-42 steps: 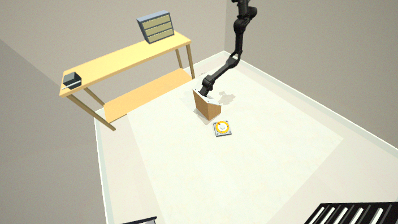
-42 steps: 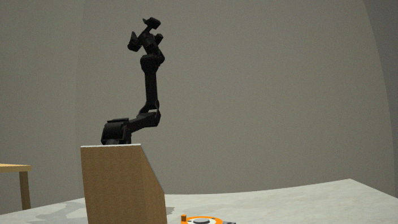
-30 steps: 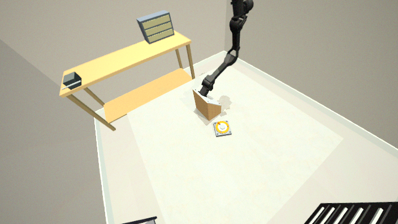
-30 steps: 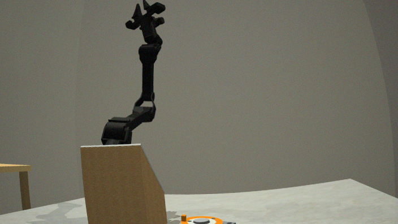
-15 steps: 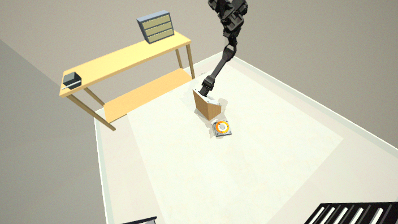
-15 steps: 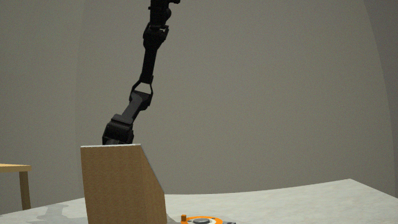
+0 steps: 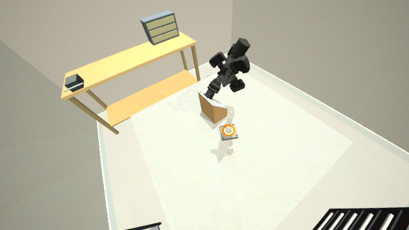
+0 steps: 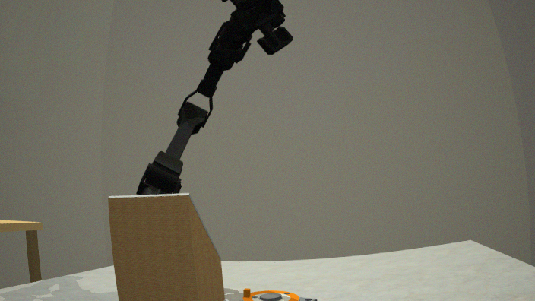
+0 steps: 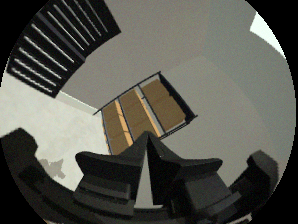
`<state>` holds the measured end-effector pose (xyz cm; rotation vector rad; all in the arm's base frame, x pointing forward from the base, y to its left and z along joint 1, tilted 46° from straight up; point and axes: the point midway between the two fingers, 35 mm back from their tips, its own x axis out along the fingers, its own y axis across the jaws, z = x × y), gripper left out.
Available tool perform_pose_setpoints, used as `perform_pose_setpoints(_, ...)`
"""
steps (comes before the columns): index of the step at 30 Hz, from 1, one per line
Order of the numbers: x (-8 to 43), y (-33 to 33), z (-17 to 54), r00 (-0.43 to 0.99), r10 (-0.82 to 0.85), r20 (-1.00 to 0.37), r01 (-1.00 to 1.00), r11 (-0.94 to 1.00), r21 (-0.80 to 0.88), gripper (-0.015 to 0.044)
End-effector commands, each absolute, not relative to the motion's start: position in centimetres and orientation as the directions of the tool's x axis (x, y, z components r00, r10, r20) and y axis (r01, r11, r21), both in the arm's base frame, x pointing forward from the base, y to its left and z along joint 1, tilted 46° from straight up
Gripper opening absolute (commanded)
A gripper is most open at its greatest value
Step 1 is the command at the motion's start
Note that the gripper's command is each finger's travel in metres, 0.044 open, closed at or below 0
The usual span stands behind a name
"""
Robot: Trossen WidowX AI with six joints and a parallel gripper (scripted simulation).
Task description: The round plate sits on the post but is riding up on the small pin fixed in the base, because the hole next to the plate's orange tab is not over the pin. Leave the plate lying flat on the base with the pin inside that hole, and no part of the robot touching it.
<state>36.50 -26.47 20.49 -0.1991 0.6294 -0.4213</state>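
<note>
While aloft, pincer (image 9: 148,163) closed, empty.

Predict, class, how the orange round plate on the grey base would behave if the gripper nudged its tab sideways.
The plate looks rigid, so it likely keeps its shape. Ringing the central post, it should turn rather than slide away. Its upright tab probably gives the shut gripper a pushing edge.

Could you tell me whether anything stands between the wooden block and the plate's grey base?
Nothing does. In the top view the wooden block and the grey base carrying the orange plate stand apart, with only bare pale floor between them.
</note>
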Motion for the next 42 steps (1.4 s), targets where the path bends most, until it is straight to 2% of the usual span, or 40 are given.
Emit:
perform_pose_setpoints(1, 37.7, -22.0, 14.3, 0.707, -0.253, -0.66, 0.158, 0.967, -0.201, 0.0)
perform_pose_setpoints(7, 37.4, -15.0, 6.8, 0.609, 0.012, -0.793, -0.033, 0.999, -0.01, 0.0)
perform_pose_setpoints(13, 33.5, -6.2, -0.8, 0.378, 0.313, -0.871, -0.171, 0.948, 0.266, 0.0)
perform_pose_setpoints(16, 31.3, -2.9, -2.9, 0.274, 0.417, -0.867, -0.198, 0.906, 0.373, 0.0)
perform_pose_setpoints(22, 22.9, 5.8, -6.5, -0.058, 0.658, -0.751, -0.161, 0.736, 0.657, 0.0)
perform_pose_setpoints(26, 20.5, 7.5, -6.8, -0.138, 0.699, -0.701, -0.121, 0.691, 0.713, 0.0)
perform_pose_setpoints(42, 19.9, 10.6, -10.1, -0.139, 0.701, -0.7, -0.12, 0.689, 0.714, 0.0)
